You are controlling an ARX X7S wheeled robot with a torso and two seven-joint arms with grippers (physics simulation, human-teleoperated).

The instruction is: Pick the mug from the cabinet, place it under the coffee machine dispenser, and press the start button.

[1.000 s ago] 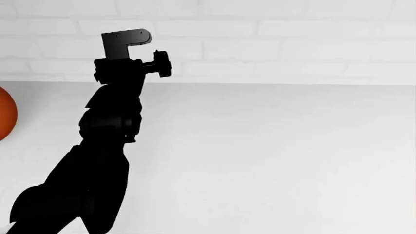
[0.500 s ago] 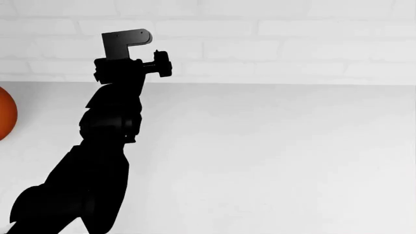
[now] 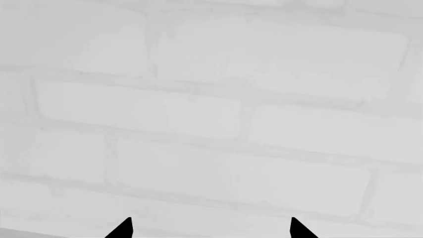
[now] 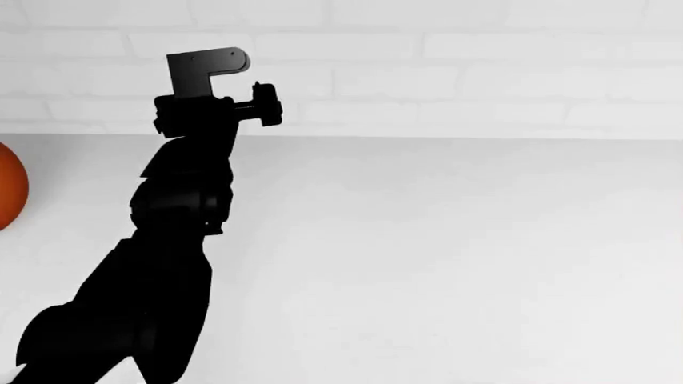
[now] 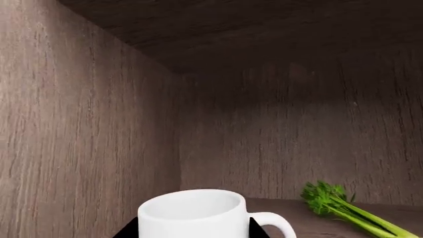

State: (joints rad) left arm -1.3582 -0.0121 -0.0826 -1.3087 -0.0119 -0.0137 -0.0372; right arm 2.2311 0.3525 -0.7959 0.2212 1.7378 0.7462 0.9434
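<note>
The mug (image 5: 198,215) is seen in the right wrist view standing upright on the floor of a dark wooden cabinet (image 5: 79,124), close to the corner where a side wall meets the back wall. Its handle is turned toward a bunch of celery (image 5: 347,208) that lies on the same cabinet floor, near the mug but apart from it. Dark fingertips (image 5: 129,229) of the right gripper (image 5: 195,230) are glimpsed on both sides of the mug's body, so the jaws are spread around it; whether they press on it cannot be told. In the left wrist view only two black fingertips (image 3: 122,229) of the left gripper (image 3: 210,230) are shown, set well apart with nothing between them, and a white brick wall (image 3: 211,99) is faced. In the head view the left arm (image 4: 176,232) is raised over a white counter (image 4: 449,256), with the brick wall behind it. An orange round object (image 4: 9,186) is cut off at the left edge of that view.
</note>
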